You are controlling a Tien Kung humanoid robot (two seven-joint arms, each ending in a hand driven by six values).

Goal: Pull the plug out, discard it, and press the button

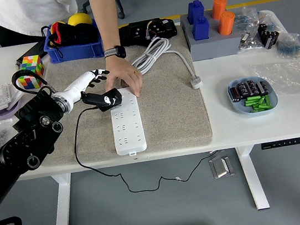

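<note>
A white power strip [127, 124] lies lengthwise on a grey mat [177, 108]. A black plug [109, 100] sits in its far left socket. The plug's black cable [76, 139] runs off the table's near edge. My left hand [96, 92], white with dark fingertips, reaches in from the left. Its thumb is on the plug, and its other fingers [99, 74] stay spread. A person's hand [125, 79] presses down on the strip's far end. My right arm is out of view.
A blue bin [74, 47] and a Rubik's cube [31, 67] stand at the back left. A coiled white cable [153, 53] lies on the mat. A grey tray [213, 47] with blue and orange blocks and a blue plate [253, 110] are at the right.
</note>
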